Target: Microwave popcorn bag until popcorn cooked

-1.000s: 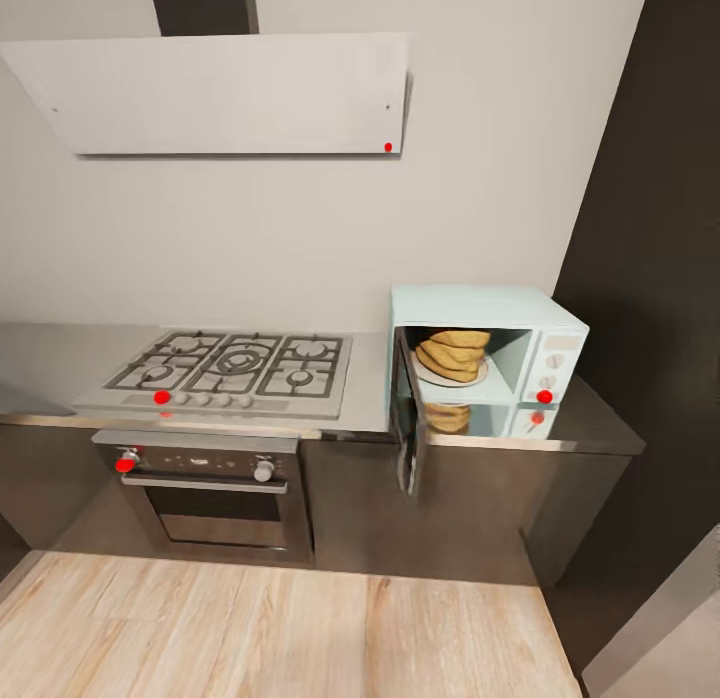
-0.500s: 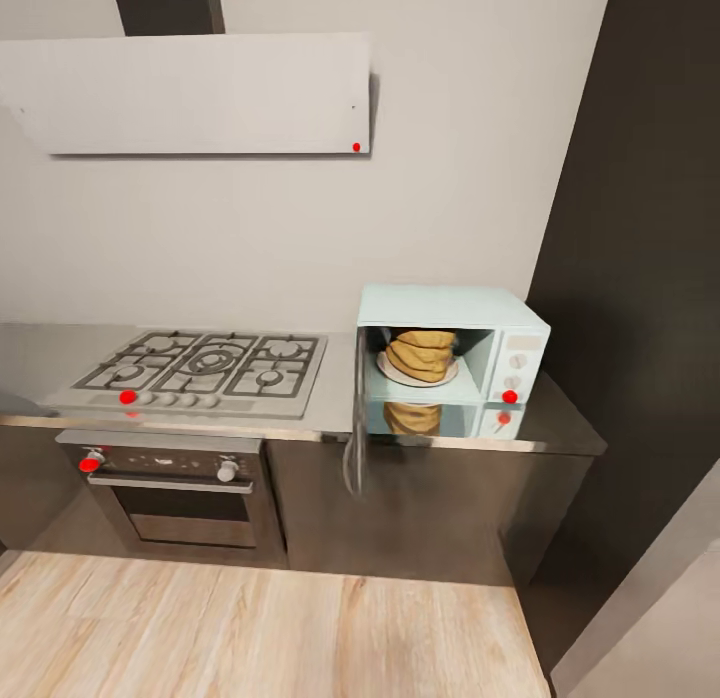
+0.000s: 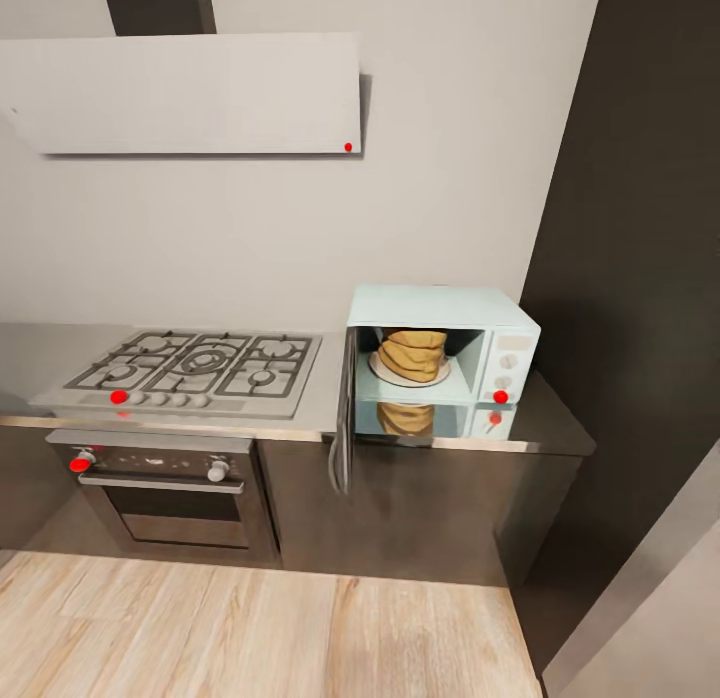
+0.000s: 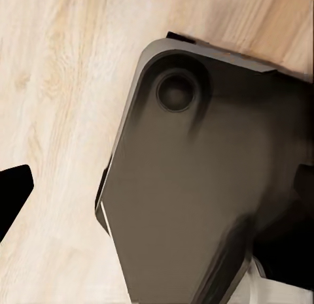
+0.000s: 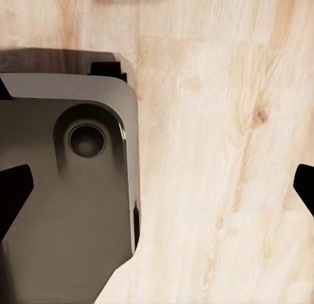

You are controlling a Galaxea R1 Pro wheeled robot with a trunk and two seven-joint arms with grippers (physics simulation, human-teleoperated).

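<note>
The pale mint-blue microwave (image 3: 440,306) stands at the right end of the grey countertop (image 3: 555,428). Its dark door (image 3: 343,418) hangs open towards me, seen almost edge-on. Inside, the tan ridged popcorn bag (image 3: 412,353) sits upright on a white plate (image 3: 385,370), and its reflection shows on the countertop below. My left gripper (image 4: 157,193) is open over the wooden floor and my own dark base, holding nothing. My right gripper (image 5: 157,189) is open too, fingertips (image 5: 13,193) wide apart above the floor.
A grey gas hob (image 3: 190,363) lies left of the microwave, with a steel oven (image 3: 160,488) with silver knobs under it and a pale hood (image 3: 190,93) above. A tall dark panel (image 3: 640,228) rises at the right. Wooden floor (image 3: 250,618) lies before the cabinets.
The whole head picture has slid left, so the camera has moved; the microwave's door now shows nearly edge-on. The bag stays inside the microwave.
</note>
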